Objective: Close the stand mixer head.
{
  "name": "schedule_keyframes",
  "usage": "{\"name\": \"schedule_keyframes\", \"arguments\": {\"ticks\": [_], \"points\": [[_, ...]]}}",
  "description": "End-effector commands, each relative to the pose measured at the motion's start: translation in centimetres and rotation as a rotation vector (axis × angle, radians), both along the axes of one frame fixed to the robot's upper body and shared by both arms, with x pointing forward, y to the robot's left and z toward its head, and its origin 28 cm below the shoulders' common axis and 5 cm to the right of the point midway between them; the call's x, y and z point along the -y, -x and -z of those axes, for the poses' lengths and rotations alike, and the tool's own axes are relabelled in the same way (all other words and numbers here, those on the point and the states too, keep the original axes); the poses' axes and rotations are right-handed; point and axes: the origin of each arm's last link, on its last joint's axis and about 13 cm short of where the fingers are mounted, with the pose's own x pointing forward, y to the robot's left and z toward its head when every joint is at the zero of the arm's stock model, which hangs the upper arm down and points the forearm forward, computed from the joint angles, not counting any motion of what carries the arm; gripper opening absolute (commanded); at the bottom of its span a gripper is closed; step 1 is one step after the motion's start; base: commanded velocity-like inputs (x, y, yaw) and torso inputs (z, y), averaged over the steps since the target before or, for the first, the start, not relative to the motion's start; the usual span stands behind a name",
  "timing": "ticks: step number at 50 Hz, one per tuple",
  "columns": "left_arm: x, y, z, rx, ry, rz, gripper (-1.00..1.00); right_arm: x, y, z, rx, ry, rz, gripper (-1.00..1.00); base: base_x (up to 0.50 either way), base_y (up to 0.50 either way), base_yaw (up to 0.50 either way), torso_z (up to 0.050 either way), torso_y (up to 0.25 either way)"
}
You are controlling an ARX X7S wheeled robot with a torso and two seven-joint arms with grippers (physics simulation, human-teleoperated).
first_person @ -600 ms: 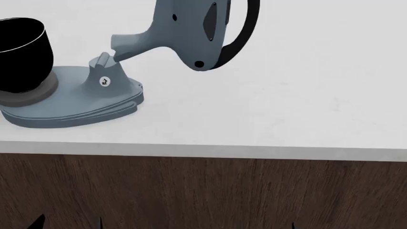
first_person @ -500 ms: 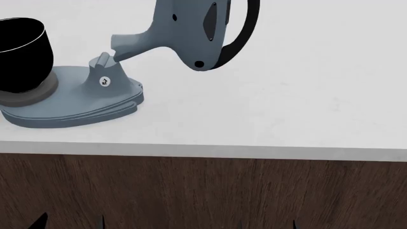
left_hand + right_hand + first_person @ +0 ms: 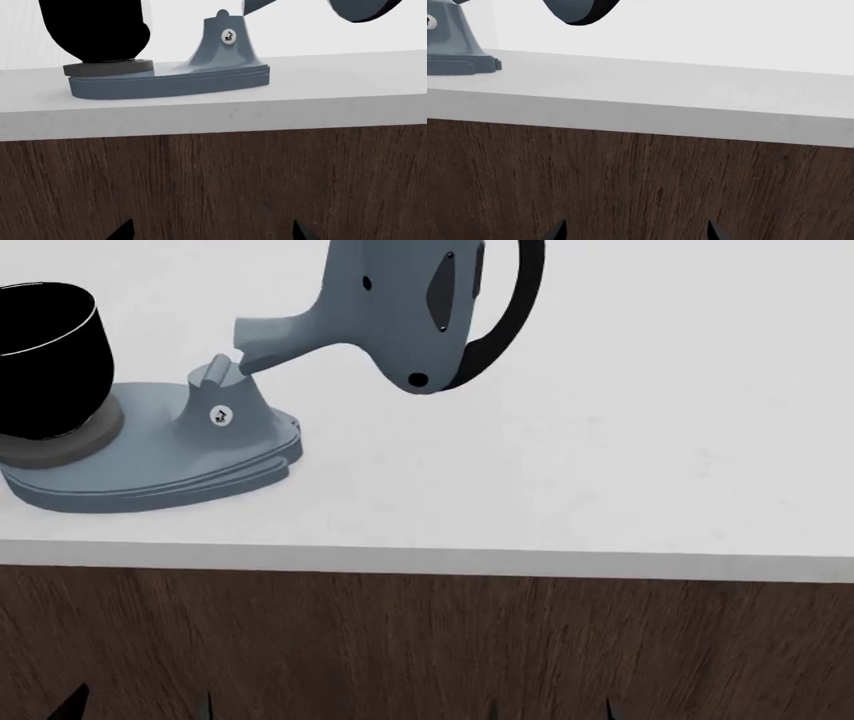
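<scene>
The stand mixer head is a bulbous blue-grey body with a black curved band, tilted up and back on its narrow neck above the base; its whisk is out of view. Its lower end shows in the left wrist view and the right wrist view. My left gripper and right gripper are both open and empty, low in front of the wooden counter front, well below the mixer. Only their black fingertips show in the head view.
A black round bowl sits on the mixer's base plate at the left. The mixer stands on a white countertop whose front edge runs above a dark wooden panel.
The head view has shifted slightly, so the counter and mixer sit a little lower in the picture. The fingertips at the bottom edge show a little more.
</scene>
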Motion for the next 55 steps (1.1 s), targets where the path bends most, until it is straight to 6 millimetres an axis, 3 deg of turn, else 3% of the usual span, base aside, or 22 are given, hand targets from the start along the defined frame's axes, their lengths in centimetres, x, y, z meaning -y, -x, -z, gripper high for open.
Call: {"name": "schedule_keyframes", "arguments": {"ticks": [1,27,33,37,39,42,47,50,55], "points": [[-0.1,0.1,-0.1,0.034,-0.013,0.004,1.0,0.0,-0.1,0.2,-0.004,0.017,-0.006,1.0,0.0,0.0,0.0,0.05,0.0],[-0.2,0.0,-0.1,0.037,-0.027,-0.014,1.0,0.0,-0.3,0.6,-0.018,-0.036,0.009,1.0,0.0,0.0,0.0,0.05,0.0],[-0.1,0.1,-0.4,0.04,-0.026,-0.014,1.0,0.0,-0.1,-0.2,0.045,-0.082,-0.036,1.0,0.0,0.0,0.0,0.05,0.0],[-0.3,-0.1,-0.5,0.041,-0.004,-0.033,1.0,-0.2,0.0,-0.9,0.034,-0.234,-0.023,1.0,0.0,0.0,0.0,0.05,0.0],[-0.5,0.0,-1.1,0.043,0.038,-0.069,1.0,-0.2,0.0,-2.0,0.049,-0.184,-0.023,1.0,0.0,0.0,0.0,0.05,0.0],[-0.5,0.2,-3.9,0.095,0.066,-0.074,1.0,0.1,0.1,-5.6,0.075,-0.187,-0.03,1.0,0.0,0.0,0.0,0.027,0.0],[-1.3,0.6,-10.4,0.15,0.019,-0.033,1.0,1.4,0.3,-11.4,0.142,-0.11,0.007,1.0,0.0,0.0,0.0,0.0,0.0],[-1.5,1.0,-14.2,0.192,-0.036,0.002,1.0,2.0,0.6,-13.4,0.153,-0.066,0.036,1.0,0.0,0.0,0.0,0.0,0.0],[-2.0,0.7,-16.9,0.193,-0.045,0.023,1.0,2.6,1.5,-16.3,0.133,-0.011,0.004,1.0,0.0,0.0,0.0,0.0,0.0]]}}
